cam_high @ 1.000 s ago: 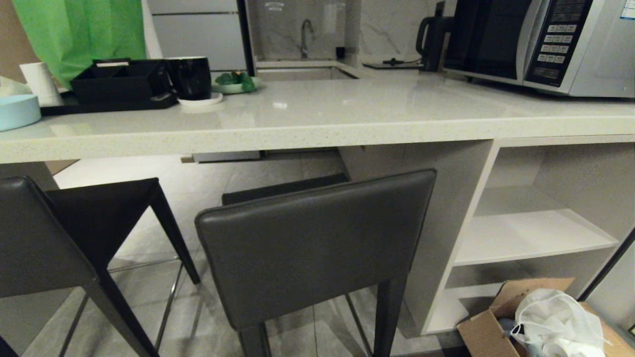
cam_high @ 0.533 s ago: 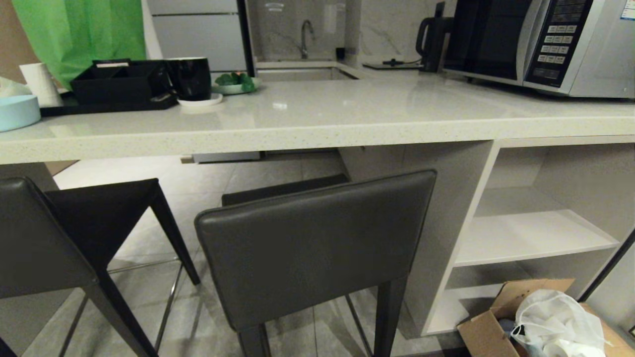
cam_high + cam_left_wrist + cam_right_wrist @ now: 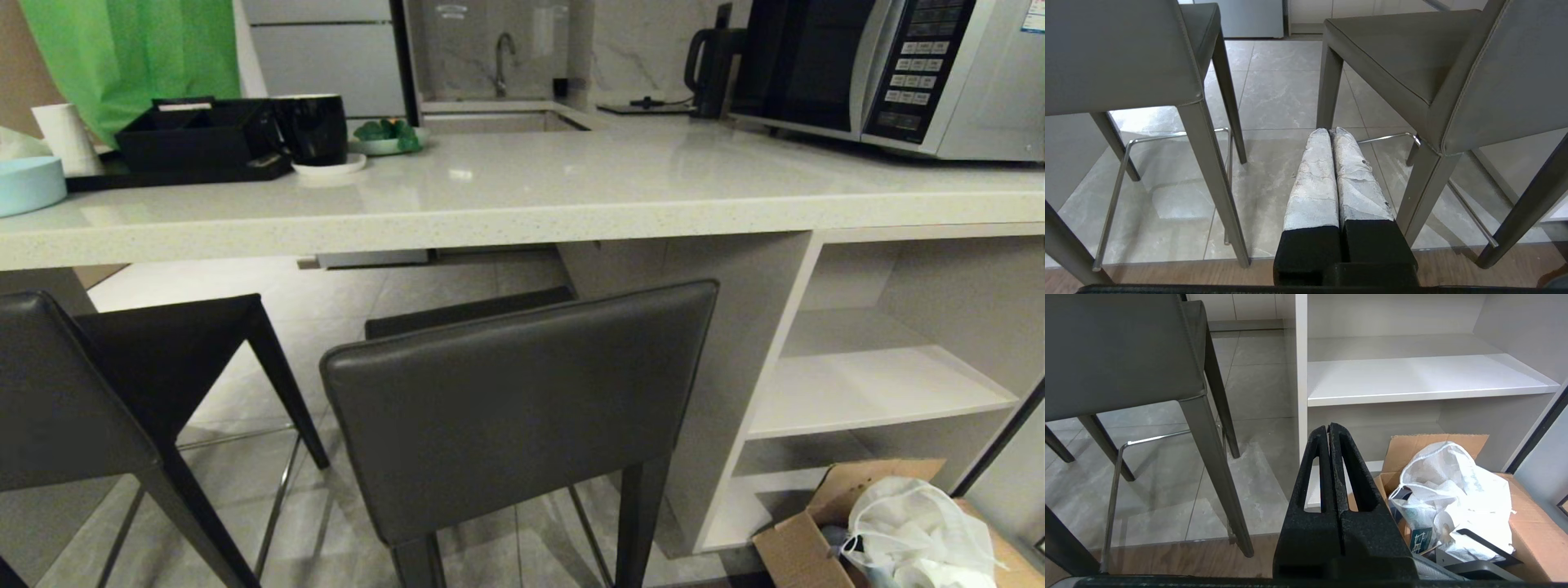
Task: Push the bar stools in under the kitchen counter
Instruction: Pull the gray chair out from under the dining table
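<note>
Stools [image 3: 522, 408] both sit short of the counter [image 3: 522, 216], backrests facing you, so drive straight ahead; left gripper [image 3: 1331, 132] points between them, right gripper [image 3: 1329, 428] past the nearer one, both closed empty.

The left gripper [image 3: 1331, 131] is showing two long fingers [image 3: 1312, 183] wrapped in cracked, worn whitish-grey covering, tapering toward rounded tips and rising from blocky matte black bases at the lower centre of the frame. The right gripper [image 3: 1329, 426] is showing bare black fingers [image 3: 1359, 477] with a grainy texture, each pierced by a long triangular slot, sitting on a black housing.
</note>
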